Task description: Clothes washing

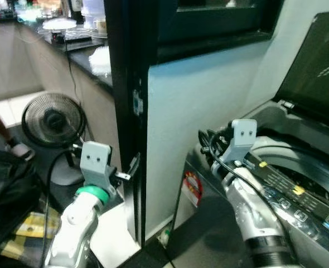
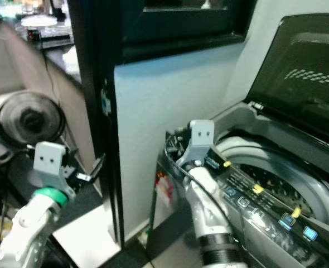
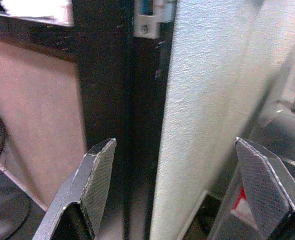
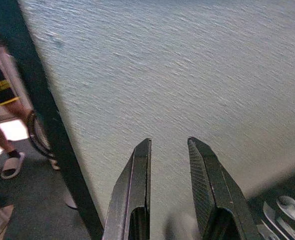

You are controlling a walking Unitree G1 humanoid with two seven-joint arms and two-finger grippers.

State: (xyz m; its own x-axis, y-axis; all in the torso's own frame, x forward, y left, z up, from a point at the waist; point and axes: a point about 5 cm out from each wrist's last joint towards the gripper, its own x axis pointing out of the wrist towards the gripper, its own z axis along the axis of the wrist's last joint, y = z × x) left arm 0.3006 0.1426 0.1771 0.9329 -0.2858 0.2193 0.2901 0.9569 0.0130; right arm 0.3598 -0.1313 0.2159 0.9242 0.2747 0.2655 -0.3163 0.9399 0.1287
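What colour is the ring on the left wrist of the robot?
Green, clearest in the left eye view.

Grey top-loading washing machine (image 2: pixel 276 195) beside the wall, lid raised, drum seemingly empty.

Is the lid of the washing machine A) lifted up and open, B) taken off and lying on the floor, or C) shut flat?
A: the washing machine's dark lid stands tilted up at the back, so the round drum beneath it lies open to view, next to the right claw.
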